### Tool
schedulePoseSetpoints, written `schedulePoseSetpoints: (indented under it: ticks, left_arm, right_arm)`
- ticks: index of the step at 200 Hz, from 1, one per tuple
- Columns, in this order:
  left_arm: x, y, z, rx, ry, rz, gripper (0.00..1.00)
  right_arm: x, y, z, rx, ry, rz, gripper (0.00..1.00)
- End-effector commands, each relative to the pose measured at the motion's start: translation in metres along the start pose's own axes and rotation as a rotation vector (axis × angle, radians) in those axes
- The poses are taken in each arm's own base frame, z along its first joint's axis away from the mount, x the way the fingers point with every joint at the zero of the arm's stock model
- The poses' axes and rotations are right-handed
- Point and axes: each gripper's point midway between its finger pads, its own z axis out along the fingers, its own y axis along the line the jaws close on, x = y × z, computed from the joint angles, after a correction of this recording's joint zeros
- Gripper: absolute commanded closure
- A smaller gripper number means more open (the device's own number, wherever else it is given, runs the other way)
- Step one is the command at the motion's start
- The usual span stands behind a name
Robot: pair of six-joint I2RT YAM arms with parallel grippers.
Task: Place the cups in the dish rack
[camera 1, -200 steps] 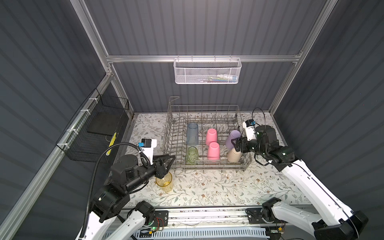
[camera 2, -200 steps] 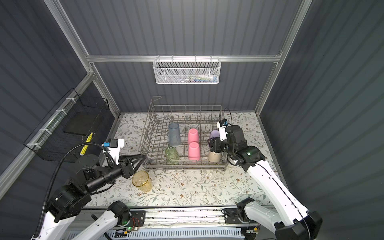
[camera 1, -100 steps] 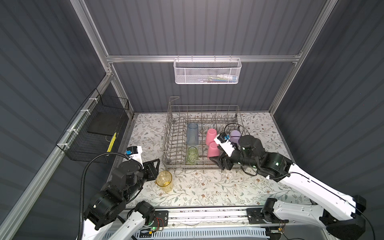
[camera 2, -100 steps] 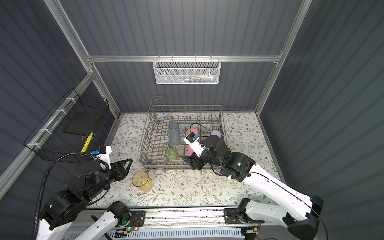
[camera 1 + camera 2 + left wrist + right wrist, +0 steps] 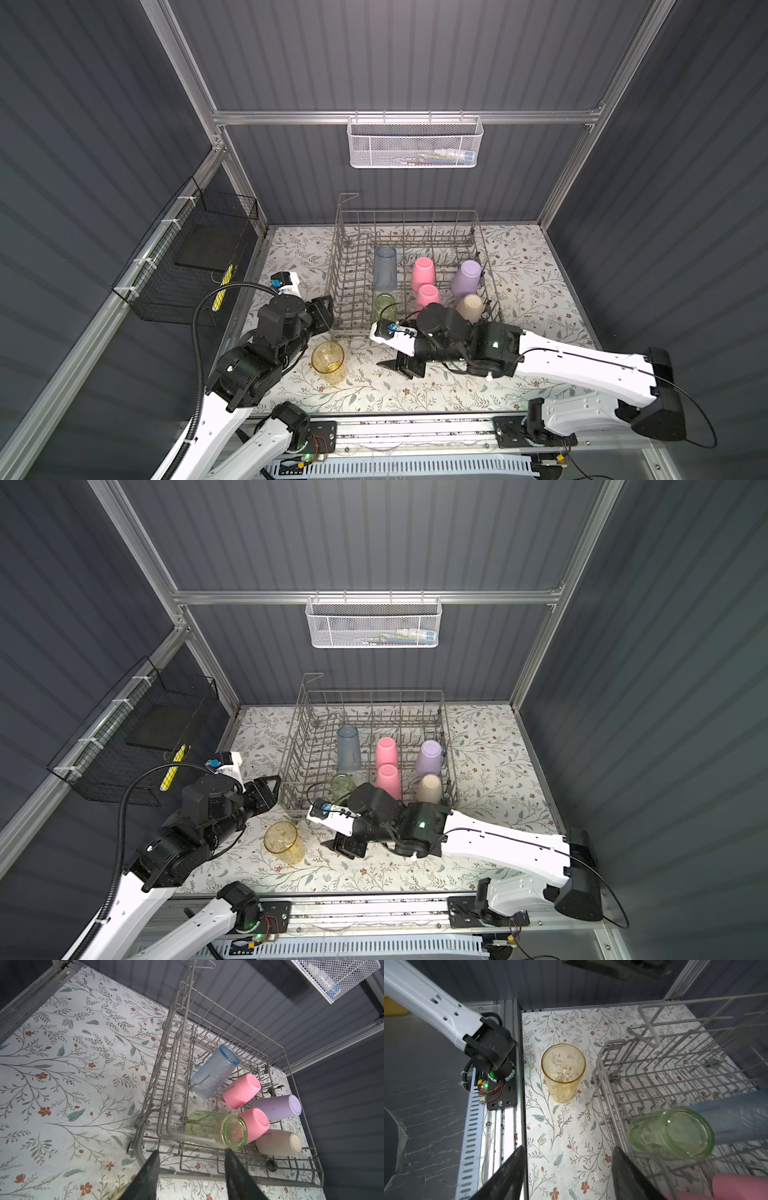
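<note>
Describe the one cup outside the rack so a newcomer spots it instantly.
Find the big grey wire dish rack on the floral mat. Off its near left corner a clear yellow tumbler stands upright, mouth up. It alone is yellow and outside the rack.

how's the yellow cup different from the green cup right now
The yellow cup stands upright, mouth up; the green cup stands mouth down. The yellow cup is on the table outside the dish rack; the green cup sits inside it. Both are clear, handleless tumblers.
</note>
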Motion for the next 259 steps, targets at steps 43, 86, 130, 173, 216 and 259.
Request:
schedulePoseSetpoints:
  ticks: [43,86,130,173,216,259]
  left_arm:
    - [-0.046,-0.001,0.004,-0.022,-0.15,-0.052,0.49]
    - [-0.065,0.013,0.013,-0.077,-0.187,-0.089,0.47]
    - [-0.068,0.025,0.02,-0.133,-0.162,-0.059,0.43]
    - [-0.073,0.037,0.032,-0.11,-0.148,-0.115,0.42]
    - [-0.08,0.05,0.042,-0.071,-0.134,-0.181,0.42]
    - [-0.081,0.062,0.047,-0.044,-0.117,-0.223,0.42]
  right_arm:
    - [-0.033,0.04,0.029,-0.108,-0.059,-0.119,0.37]
    - [-0.036,0.059,0.047,-0.144,-0.04,-0.187,0.39]
    - [-0.026,0.074,0.072,-0.191,0.012,-0.226,0.43]
    - [-0.021,0.078,0.096,-0.203,0.049,-0.268,0.49]
    - [-0.015,0.072,0.121,-0.165,0.097,-0.311,0.54]
    - [-0.008,0.056,0.141,-0.102,0.153,-0.336,0.58]
